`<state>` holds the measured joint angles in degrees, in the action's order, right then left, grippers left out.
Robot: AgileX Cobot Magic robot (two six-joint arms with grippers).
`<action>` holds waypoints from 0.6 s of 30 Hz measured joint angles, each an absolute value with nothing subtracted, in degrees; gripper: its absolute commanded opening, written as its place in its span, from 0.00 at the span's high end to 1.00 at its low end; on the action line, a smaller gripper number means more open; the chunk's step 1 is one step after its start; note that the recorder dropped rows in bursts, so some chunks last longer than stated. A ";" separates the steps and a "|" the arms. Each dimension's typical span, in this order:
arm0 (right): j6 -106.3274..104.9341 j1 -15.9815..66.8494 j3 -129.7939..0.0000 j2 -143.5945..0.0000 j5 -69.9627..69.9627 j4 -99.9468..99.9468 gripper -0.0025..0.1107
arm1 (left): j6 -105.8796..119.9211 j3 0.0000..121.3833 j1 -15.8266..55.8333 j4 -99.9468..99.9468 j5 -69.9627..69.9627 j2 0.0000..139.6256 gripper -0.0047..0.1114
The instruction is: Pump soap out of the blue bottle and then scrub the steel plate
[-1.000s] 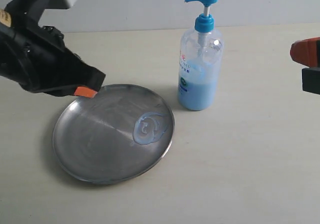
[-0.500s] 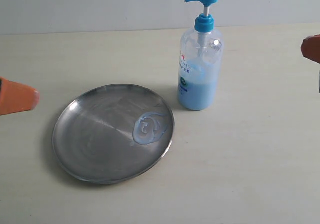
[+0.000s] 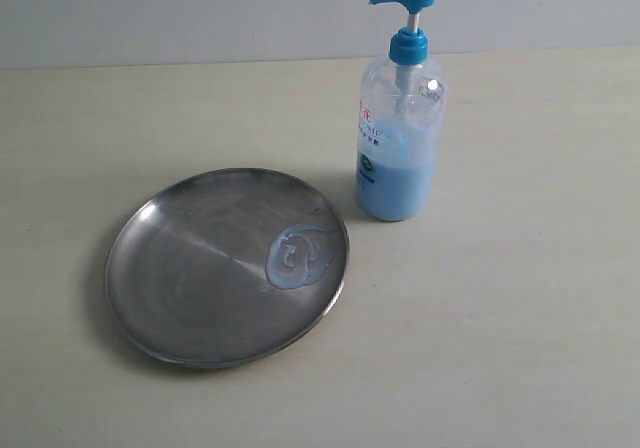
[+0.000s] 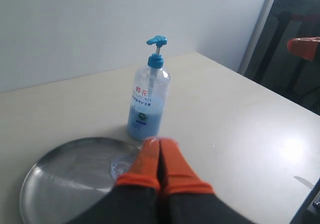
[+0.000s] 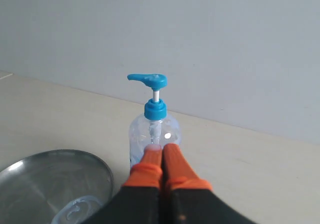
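Note:
The steel plate (image 3: 226, 266) lies on the table at left of centre, with a swirled pale-blue smear of soap (image 3: 298, 256) near its right rim. The blue bottle (image 3: 399, 138) stands upright just right of the plate, about half full of light-blue liquid. Neither gripper shows in the exterior view. In the left wrist view my left gripper (image 4: 160, 143) is shut and empty, held back from the plate (image 4: 70, 176) and the bottle (image 4: 149, 99). My right gripper (image 5: 162, 148) is shut and empty, with the bottle (image 5: 155, 121) behind its orange tips and the plate (image 5: 50, 184) off to one side.
The pale beige table (image 3: 500, 318) spreads around the plate and bottle, with a plain white wall behind. The left wrist view shows the table's far edge (image 4: 280, 91), dark stands beyond it, and the other arm's orange fingertip (image 4: 303, 46).
Both arms have pulled out of the exterior view: the left arm left to the left side, the right arm's orange tip to the right. Plate, soap and bottle stayed put.

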<state>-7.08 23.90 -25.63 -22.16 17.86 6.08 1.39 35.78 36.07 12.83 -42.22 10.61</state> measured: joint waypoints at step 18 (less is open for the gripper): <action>-7.08 23.90 -25.63 -22.16 17.30 6.08 0.98 | 1.39 35.78 36.07 12.83 -42.02 8.88 0.96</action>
